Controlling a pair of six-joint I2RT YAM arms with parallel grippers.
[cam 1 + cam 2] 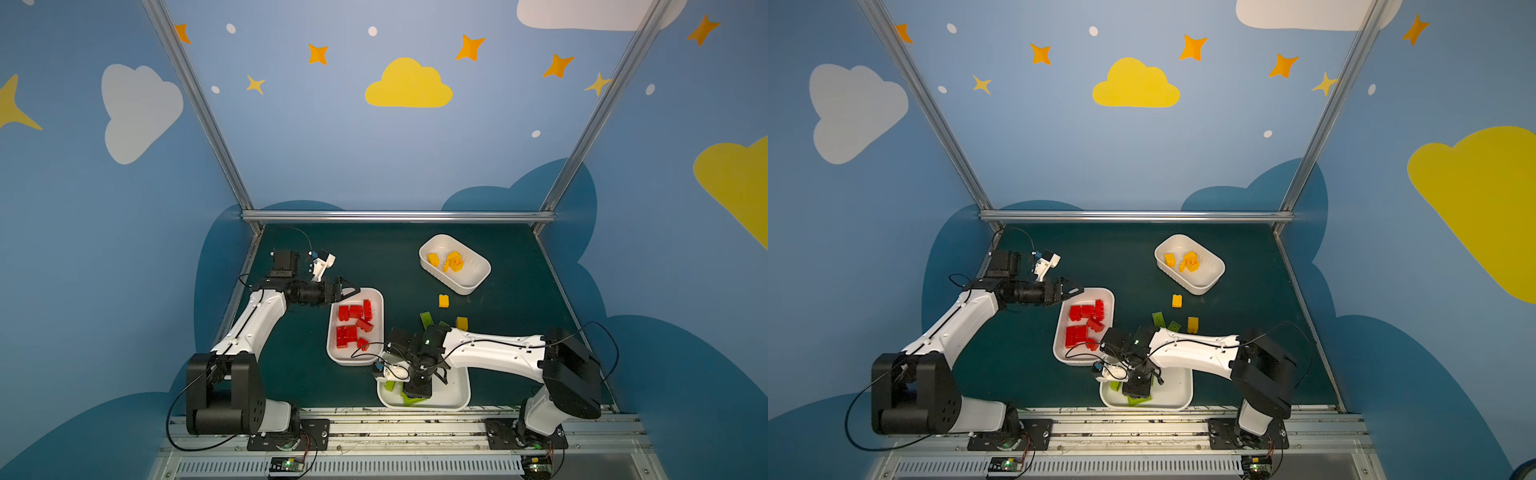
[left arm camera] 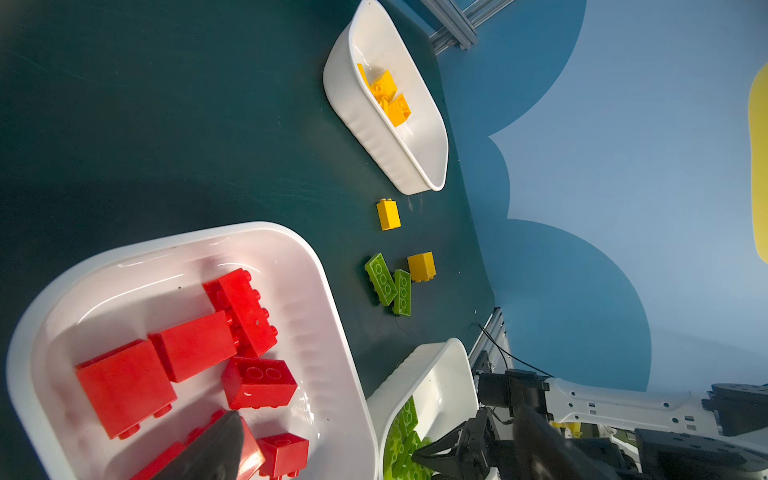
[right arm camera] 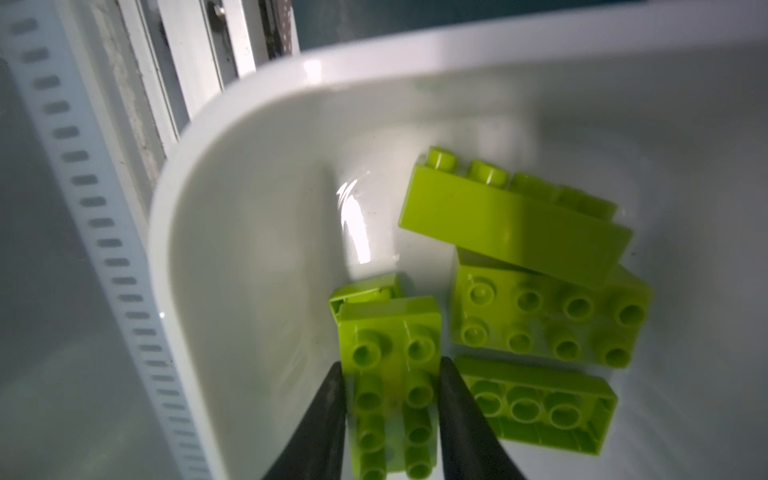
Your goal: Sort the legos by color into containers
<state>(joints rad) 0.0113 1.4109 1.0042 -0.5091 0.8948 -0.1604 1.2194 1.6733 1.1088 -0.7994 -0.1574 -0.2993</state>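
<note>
Legos fill our three tubs by color: the red tub lies by the wide-open left gripper, the yellow tub sits at the back and the green tub at the front, with two yellow bricks and two green bricks loose on the mat between. Inside the green tub the right gripper flanks an oblong green brick, and we cannot tell whether it pinches or merely brackets it. We judge that a brick clinging to a finger could ride back out on the lift.
</note>
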